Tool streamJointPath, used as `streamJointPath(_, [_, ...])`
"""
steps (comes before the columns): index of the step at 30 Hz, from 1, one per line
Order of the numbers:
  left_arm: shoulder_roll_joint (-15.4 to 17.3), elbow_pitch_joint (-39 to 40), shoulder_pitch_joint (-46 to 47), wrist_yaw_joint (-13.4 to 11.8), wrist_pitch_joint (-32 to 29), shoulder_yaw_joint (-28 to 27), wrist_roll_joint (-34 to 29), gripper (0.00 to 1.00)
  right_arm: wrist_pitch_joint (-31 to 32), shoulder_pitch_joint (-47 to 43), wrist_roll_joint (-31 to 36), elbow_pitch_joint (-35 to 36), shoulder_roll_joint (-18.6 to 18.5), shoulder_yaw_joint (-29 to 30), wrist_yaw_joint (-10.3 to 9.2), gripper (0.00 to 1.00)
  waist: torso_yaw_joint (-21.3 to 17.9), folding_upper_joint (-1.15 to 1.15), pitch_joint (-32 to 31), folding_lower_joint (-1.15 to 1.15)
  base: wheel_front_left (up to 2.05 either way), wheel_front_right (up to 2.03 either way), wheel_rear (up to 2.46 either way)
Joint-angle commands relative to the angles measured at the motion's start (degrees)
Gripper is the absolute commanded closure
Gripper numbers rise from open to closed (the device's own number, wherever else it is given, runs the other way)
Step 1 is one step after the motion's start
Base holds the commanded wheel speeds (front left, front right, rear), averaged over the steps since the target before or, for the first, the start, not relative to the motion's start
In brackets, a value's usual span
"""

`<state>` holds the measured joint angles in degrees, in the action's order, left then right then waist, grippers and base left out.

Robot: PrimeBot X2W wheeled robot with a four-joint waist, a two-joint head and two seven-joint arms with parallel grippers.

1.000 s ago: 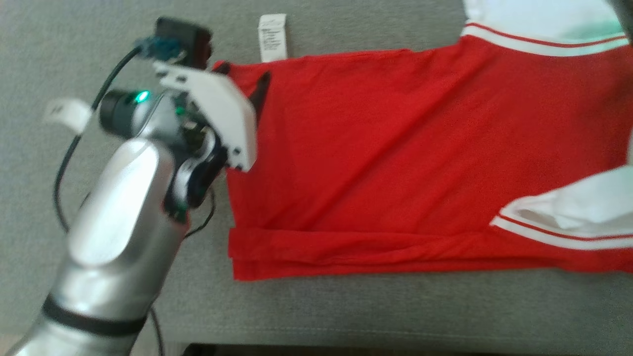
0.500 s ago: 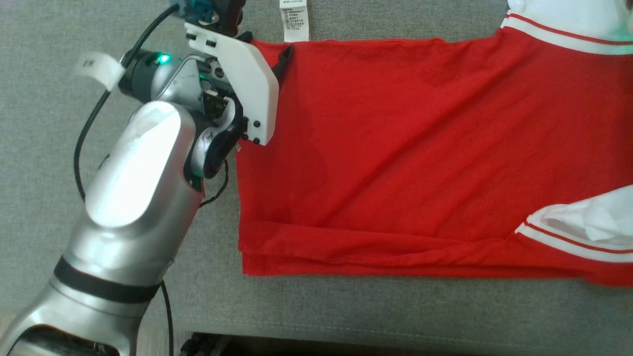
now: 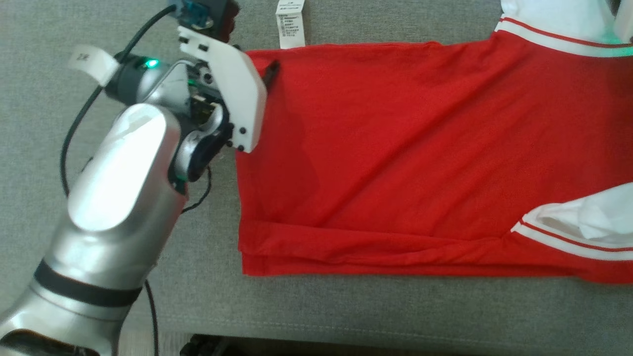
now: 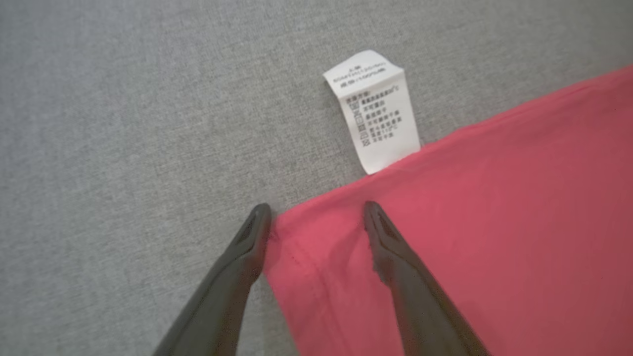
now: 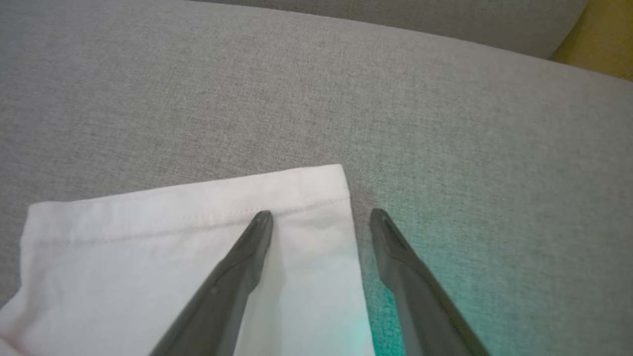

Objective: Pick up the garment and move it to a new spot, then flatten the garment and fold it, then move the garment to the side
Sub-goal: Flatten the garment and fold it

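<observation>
1. Grey upholstered seat (image 3: 346, 311): carries the red garment (image 3: 395, 148), spread flat, with a white sleeve (image 5: 173, 257) at its right end.
2. Change: the head camera has shifted. The garment lies unmoved against its care label (image 4: 376, 111). The left claw (image 4: 316, 212) stays released, astride the hem corner. Judgement: corner grasp pending, fold not begun.
3. Right claw (image 5: 321, 217): released, fingers astride the sleeve's cuff corner.
4. Obscured: the garment's right portion is cut off in the head view; fingertip contact with the cloth is uncertain.

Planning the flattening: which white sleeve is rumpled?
The lower-right sleeve in the head view, bunched with its cuff gaping; the upper-right sleeve lies flat on the grey cushion.
</observation>
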<state>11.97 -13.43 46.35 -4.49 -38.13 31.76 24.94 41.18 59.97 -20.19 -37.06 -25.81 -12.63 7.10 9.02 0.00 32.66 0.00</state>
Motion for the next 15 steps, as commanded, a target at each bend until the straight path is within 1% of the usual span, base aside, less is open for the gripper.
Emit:
streamJointPath(1, [3.11, 1.78, -0.04, -0.23, -0.76, -1.94, -0.3, 0.0, -0.34, 0.5, -0.52, 0.83, 0.1, -1.07, 0.39, 0.0, -0.21, 0.0, 0.06, 0.0, 0.0, 0.0, 0.0])
streamJointPath(5, [3.85, 2.0, -0.33, -0.27, -1.8, -1.77, -0.13, 0.0, -1.07, 0.6, -0.8, 0.24, 0.41, -1.81, 0.39, 0.0, -0.44, 0.0, 0.16, 0.0, 0.0, 0.0, 0.0])
streamJointPath(6, [3.77, 1.89, -0.37, -0.28, -2.0, -1.63, -0.05, 0.0, -1.64, 0.69, -0.69, 0.02, 0.49, -1.62, 0.39, 0.21, -0.46, 0.0, 0.18, 0.0, 0.0, 0.0, 0.0])
streamJointPath(7, [3.59, 1.72, -0.42, -0.16, -2.2, -1.48, 0.18, 0.31, -2.09, 0.77, -0.6, -0.25, 0.65, -1.52, 0.39, 0.74, -0.51, 0.0, 0.17, 0.0, 0.0, 0.0, 0.0])
streamJointPath(8, [3.41, 1.56, -0.4, 0.08, -2.29, -1.31, 0.43, 0.6, -2.3, 0.82, -0.71, -0.54, 0.9, -1.57, 0.39, 1.0, -0.56, 0.0, 0.16, 0.0, 0.0, 0.0, 0.0])
streamJointPath(9, [3.21, 1.45, -0.37, 0.38, -2.24, -1.12, 0.65, 0.82, -2.76, 0.94, -0.92, -0.67, 1.16, -1.48, 0.39, 1.0, -0.63, 0.0, 0.18, 0.0, 0.0, 0.0, 0.0])
streamJointPath(10, [2.98, 1.35, -0.34, 0.75, -2.15, -0.91, 0.91, 1.0, -3.36, 1.07, -0.99, -0.78, 1.4, -1.33, 0.39, 1.0, -0.72, 0.0, 0.18, 0.0, 0.0, 0.0, 0.0])
streamJointPath(12, [2.71, 1.05, -0.24, 1.36, -1.82, -0.49, 1.14, 1.0, -4.43, 1.38, -1.25, -0.92, 1.79, -1.33, 0.39, 1.0, -0.95, 0.0, 0.05, 0.0, 0.0, 0.0, 0.0])
streamJointPath(15, [2.56, 0.77, -0.03, 1.61, -0.67, -0.58, 1.31, 1.0, -6.47, 1.93, -2.04, -1.02, 2.07, -0.86, 0.39, 1.0, -1.4, 0.0, -0.34, 0.0, 0.0, 0.0, 0.0])
